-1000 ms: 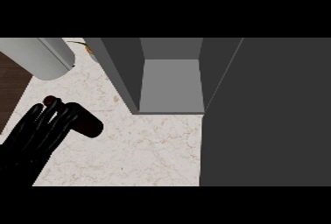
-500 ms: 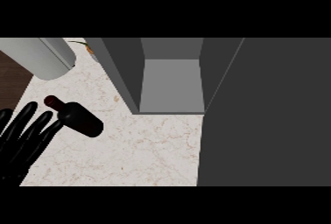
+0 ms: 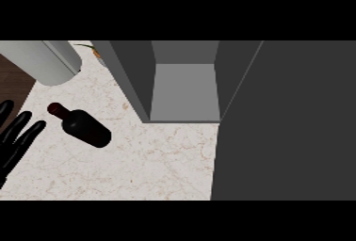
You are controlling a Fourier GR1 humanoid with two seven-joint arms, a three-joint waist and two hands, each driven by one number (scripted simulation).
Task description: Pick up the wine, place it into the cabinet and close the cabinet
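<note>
One wine bottle [image 3: 82, 126] now uncovered, left hand [image 3: 15, 139] drawn back, fingers straight and spread.

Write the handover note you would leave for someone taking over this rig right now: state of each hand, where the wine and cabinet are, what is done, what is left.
Left hand: open, fingers straight, at the view's left edge, holding nothing.
Right hand: not in view.
Wine bottle: on the counter beside the left hand, apart from it.
Cabinet: open, nothing visible inside.
Done: nothing.
Left: grasp the bottle, place it in the cabinet, close the cabinet.
</note>
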